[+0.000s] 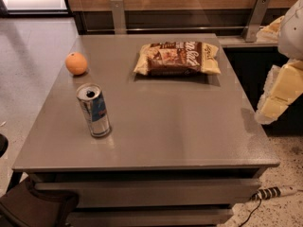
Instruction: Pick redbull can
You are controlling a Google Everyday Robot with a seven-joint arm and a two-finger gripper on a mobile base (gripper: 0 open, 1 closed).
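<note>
The redbull can (94, 110) stands upright on the left part of the grey table (180, 131), its silver top and dark mouth hole facing up. My gripper (279, 96) shows as a cream-coloured blocky shape at the right edge of the view. It is beyond the table's right side, far from the can, and holds nothing that I can see. The white arm rises above it at the top right.
A round orange (76, 63) lies behind the can near the table's left edge. A bag of chips (177, 58) lies at the back middle. A wooden wall with metal brackets runs behind. A power strip (274, 192) lies on the floor at the lower right.
</note>
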